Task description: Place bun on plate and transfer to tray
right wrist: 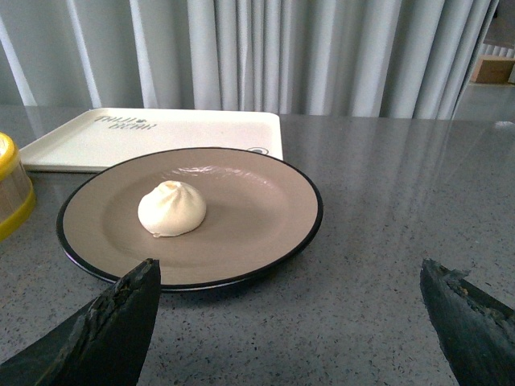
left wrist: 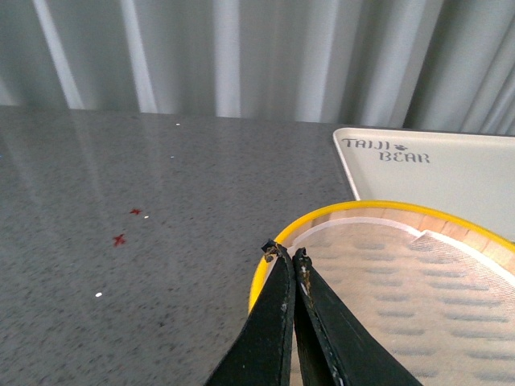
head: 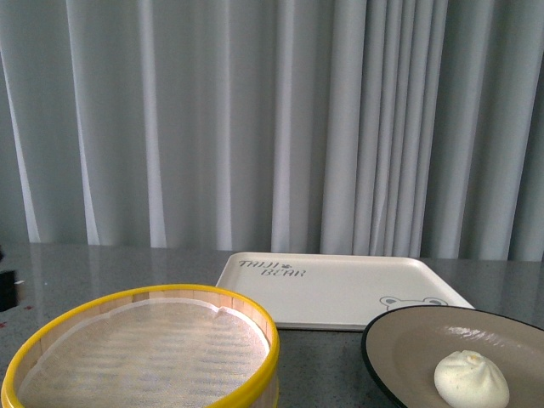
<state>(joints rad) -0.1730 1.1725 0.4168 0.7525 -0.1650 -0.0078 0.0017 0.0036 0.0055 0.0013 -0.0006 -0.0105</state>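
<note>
The cream-white bun (head: 472,380) (right wrist: 172,209) lies on the tan, black-rimmed plate (head: 416,340) (right wrist: 257,201), left of the plate's middle in the right wrist view. The plate rests on the grey table just in front of the cream tray (head: 340,289) (right wrist: 193,129) (left wrist: 451,173) with its "BEAR" print. My right gripper (right wrist: 290,277) is open and empty, just short of the plate's near rim. My left gripper (left wrist: 286,253) is shut and empty, its tips over the rim of the steamer basket. Only a dark part of my left gripper shows in the front view, at the left edge.
A yellow-rimmed wooden steamer basket (head: 149,293) (left wrist: 386,211) (right wrist: 10,189) with a paper liner stands at the front left, beside the plate. Grey curtains hang behind the table. Two small red marks (left wrist: 126,227) are on the tabletop to the left.
</note>
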